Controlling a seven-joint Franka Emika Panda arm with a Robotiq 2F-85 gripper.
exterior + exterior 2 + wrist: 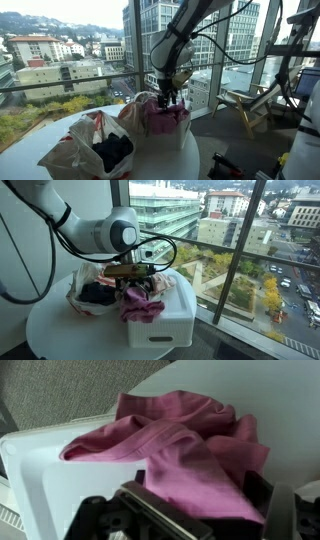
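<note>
Gripper (195, 520) low over pink cloth (185, 445). It's not clamped yet. Cloth heaped on white bin (165, 328) on round table (60, 340). Plastic bag (90, 135) of dark clothes just beside bin. Window (60, 50) behind.

- In an exterior view we see the black gripper (168, 97) right at a crumpled pink cloth (163, 120) on a white plastic box (176, 141).
- Beside the box we see a crinkled whitish plastic bag (68, 152) of dark clothes (112, 151).
</note>
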